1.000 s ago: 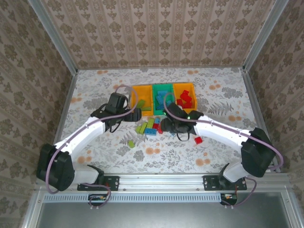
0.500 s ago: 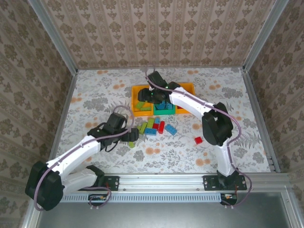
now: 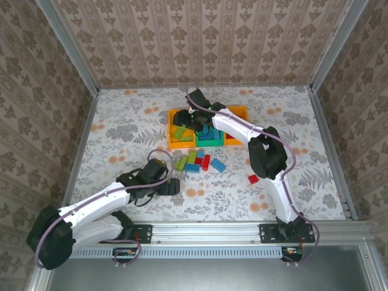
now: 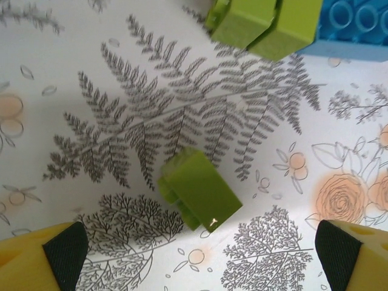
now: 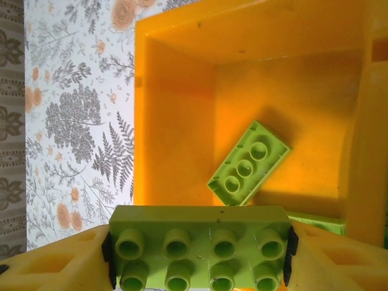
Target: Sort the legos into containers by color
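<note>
Table: unsorted legos lie before the containers. Left orange bin takes lime. Right gripper: jaws clamped on a lime brick above it, evidently for release. Left gripper: jaws spread astride a lone lime brick, apparently for pickup.
</note>
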